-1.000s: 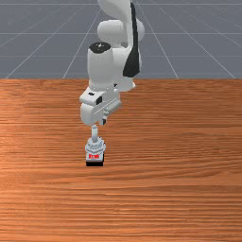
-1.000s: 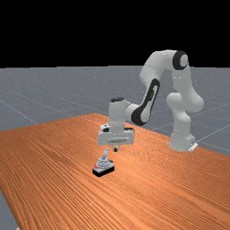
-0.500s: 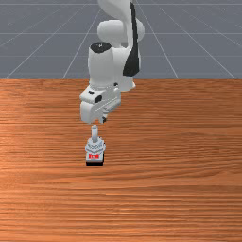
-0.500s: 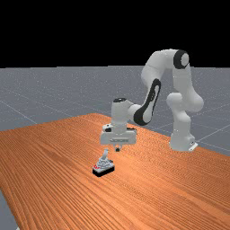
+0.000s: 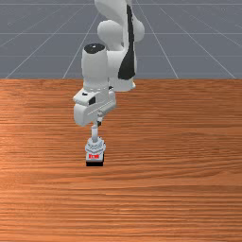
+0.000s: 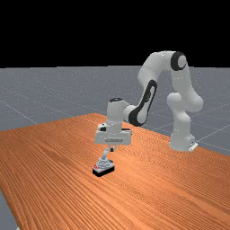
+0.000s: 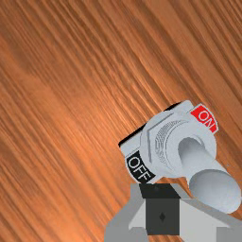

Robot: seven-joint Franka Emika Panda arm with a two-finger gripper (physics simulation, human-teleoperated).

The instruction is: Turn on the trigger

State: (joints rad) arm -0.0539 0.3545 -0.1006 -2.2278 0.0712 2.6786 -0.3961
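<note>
Orange-brown wood (image 5: pixel 179 165) under switch (image 5: pixel 95 147); grey floor (image 5: pixel 42 38) beyond.

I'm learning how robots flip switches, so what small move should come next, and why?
Probably lower the gripper slightly, on the OFF label side of the lever. The shut jaws hang close to the lever, near its tip's height, and it leans away from the red ON label; a lower contact should make a push toward ON surer.
</note>
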